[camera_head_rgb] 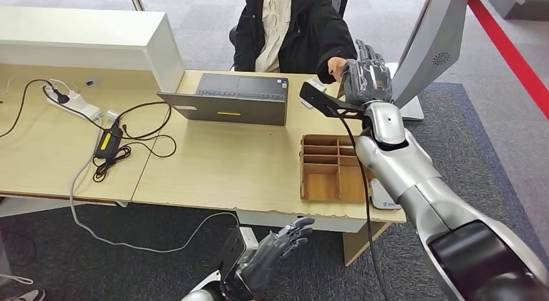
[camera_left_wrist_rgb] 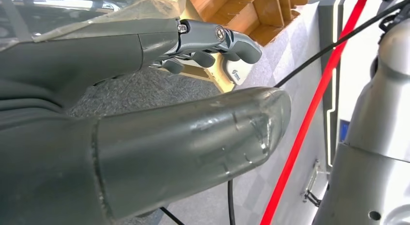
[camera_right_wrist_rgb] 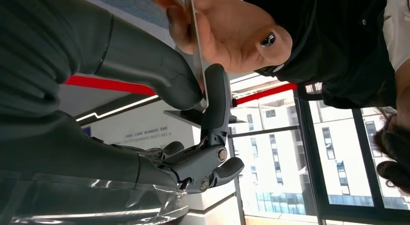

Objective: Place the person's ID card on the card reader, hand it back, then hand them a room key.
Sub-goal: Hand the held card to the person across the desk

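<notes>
The right hand (camera_right_wrist_rgb: 193, 89), reaching over the desk's (camera_head_rgb: 213, 165) far edge, pinches the thin card (camera_right_wrist_rgb: 196, 46) edge-on against the person's hand (camera_right_wrist_rgb: 232, 36).

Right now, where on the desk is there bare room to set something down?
The widest free patch of the light wooden desk lies between the grey laptop, the wooden compartment tray and the black power adapter with its coiled cable. It is crowded at the far right, where the right hand meets the person's hand.
</notes>
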